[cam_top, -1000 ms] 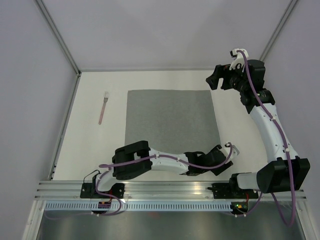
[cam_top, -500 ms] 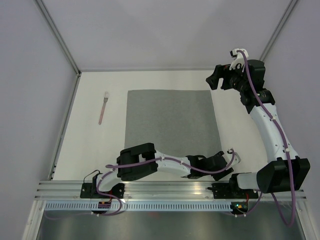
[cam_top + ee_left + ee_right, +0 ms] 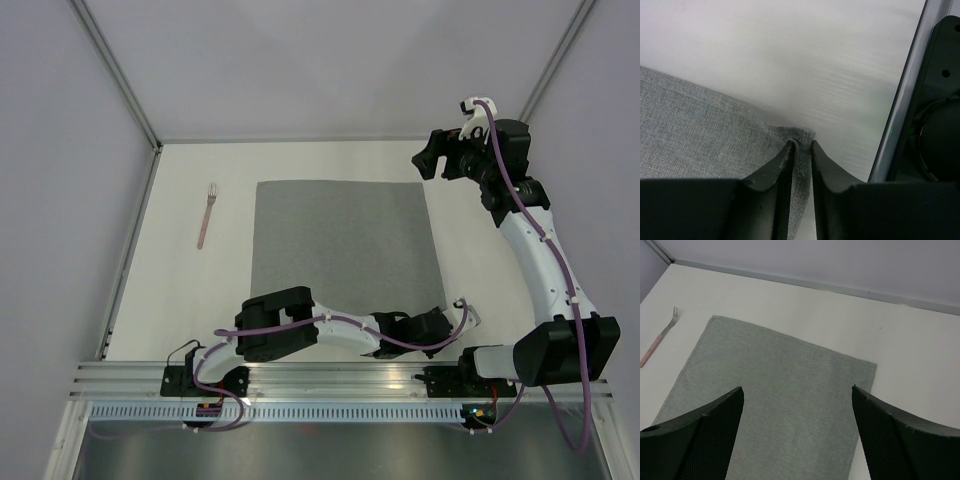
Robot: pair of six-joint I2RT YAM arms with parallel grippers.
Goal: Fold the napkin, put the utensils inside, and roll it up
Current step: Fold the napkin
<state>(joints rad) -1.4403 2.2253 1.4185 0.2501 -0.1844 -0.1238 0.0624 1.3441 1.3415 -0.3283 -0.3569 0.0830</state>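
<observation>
Compared with a second ago, my left gripper (image 3: 801,145) has closed and now pinches the near right corner of the plain grey square fabric napkin (image 3: 340,240), which lies flat on the white table (image 3: 190,300). My right gripper (image 3: 797,389) hangs wide open and empty. A pink-handled fork (image 3: 206,215) lies apart, to the left.

Counter (image 3: 180,300), left of frame: open strip between napkin (image 3: 340,240) and side wall (image 3: 70,250); only a fork (image 3: 206,216) in it, well apart from the cloth. Top of frame: bare band behind napkin. Right strip: right arm (image 3: 540,260) rises through it; right gripper (image 3: 797,389) hangs at upper right, fingers (image 3: 700,430) spread wide. Bottom: left arm (image 3: 330,330) lies across the near edge; left gripper (image 3: 802,145) pinches the napkin's lower-right corner, just beside the rail (image 3: 900,110).
</observation>
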